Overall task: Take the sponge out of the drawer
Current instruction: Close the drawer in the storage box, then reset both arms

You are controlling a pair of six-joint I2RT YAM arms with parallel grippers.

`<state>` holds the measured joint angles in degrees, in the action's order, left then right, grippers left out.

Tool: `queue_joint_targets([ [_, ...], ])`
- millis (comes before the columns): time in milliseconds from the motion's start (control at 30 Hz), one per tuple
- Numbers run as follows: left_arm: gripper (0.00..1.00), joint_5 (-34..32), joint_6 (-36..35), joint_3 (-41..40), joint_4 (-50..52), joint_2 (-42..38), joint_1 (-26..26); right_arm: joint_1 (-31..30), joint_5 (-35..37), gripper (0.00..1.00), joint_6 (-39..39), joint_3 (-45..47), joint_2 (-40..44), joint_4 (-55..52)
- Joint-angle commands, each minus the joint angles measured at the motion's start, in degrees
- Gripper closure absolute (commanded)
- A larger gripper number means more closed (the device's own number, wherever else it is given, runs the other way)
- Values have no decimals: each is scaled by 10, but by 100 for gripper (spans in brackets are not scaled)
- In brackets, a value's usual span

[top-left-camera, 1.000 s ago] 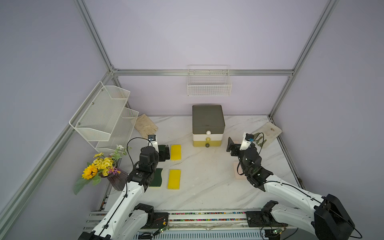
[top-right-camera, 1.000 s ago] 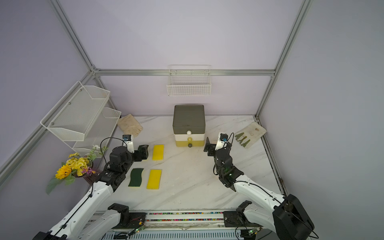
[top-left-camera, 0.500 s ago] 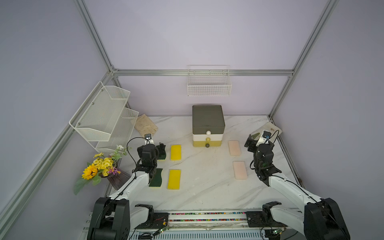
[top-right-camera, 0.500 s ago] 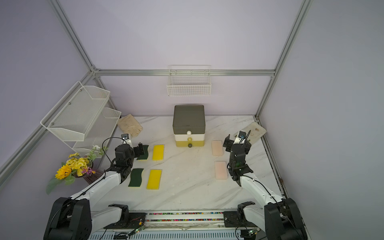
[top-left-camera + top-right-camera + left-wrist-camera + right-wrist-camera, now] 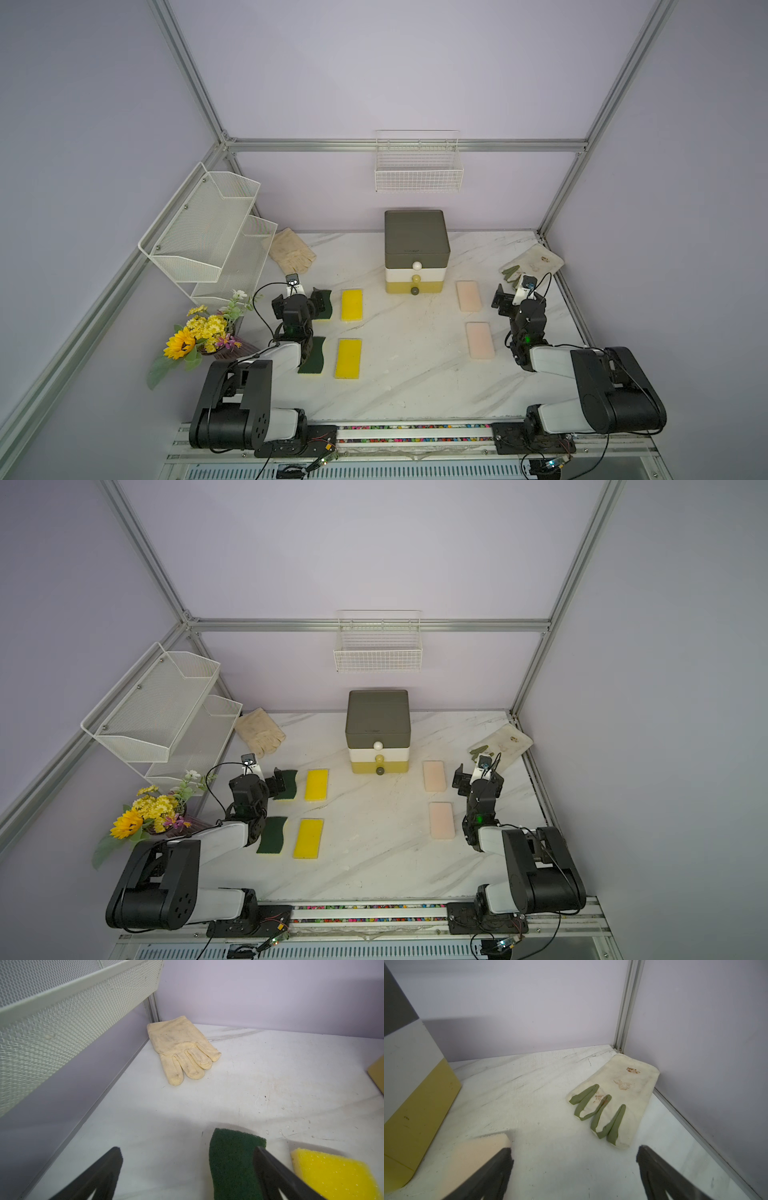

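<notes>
Both arms sit folded at the table's [image 5: 407,374] left and right sides, the left gripper [image 5: 188,1149] and right gripper [image 5: 574,1149] spread wide and empty. The drawer unit [image 5: 417,245] at far centre looks fully shut, so any sponge inside is hidden; loose sponges [image 5: 351,304] lie outside. Opening appears to be the step in hand: a gripper must reach a knob [image 5: 414,291] and pull it nearward.

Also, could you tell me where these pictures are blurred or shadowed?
Left wrist view: the left gripper looks soft up close, with a shadow ahead of the green sponge. Right wrist view: the pink sponge is blurred; the drawer box shadows the wall. Both top views: even light.
</notes>
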<state>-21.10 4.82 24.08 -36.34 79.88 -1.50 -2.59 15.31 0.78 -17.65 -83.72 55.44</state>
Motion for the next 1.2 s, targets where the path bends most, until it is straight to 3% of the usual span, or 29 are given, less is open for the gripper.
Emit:
queue_joint_targets([
  [0, 0, 9, -20, -7, -90, 31, 5, 7, -41, 3, 29, 1, -15, 88],
  [233, 0, 10, -20, -9, -122, 68, 5, 17, -72, 3, 27, 16, -73, 177],
  [500, 0, 27, -26, -19, -154, 87, 5, 38, -100, 3, 9, 14, -112, 208],
  [1167, 0, 33, -32, -27, -179, 98, 5, 46, -64, 3, -18, -13, -108, 147],
])
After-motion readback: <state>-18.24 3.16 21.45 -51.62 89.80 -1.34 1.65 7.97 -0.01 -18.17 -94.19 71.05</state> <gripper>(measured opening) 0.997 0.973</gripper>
